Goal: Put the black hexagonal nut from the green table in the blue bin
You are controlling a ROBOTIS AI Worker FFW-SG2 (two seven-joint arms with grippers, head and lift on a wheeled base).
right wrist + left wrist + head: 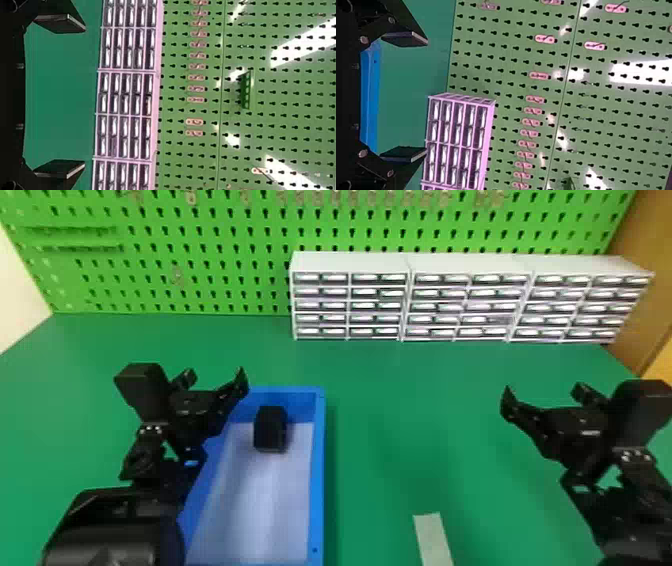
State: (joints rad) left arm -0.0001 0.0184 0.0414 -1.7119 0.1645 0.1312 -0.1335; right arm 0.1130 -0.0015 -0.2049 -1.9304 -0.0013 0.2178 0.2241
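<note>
The left gripper (pixel 214 378), fingers apart, hangs by the bin's (pixel 317 485) far left corner. The nut (pixel 270 429) lies in the bin, near its far edge. A strip (pixel 433 537) lies on the table (pixel 380 430); drawers (pixel 470 302) line the back edge, towards the right corner. Furthest right hangs the right gripper (pixel 545 394), its fingers also apart.

Head view: my left gripper (pixel 215 379) hides the far left corner of the blue bin (pixel 318 470). Bottom edge cuts off the bin's near end and 1 pale strip (pixel 432 535); top edge crops the pegboard (pixel 210 265). Contents of 3 drawer cabinets (pixel 350 262): too blurred.
</note>
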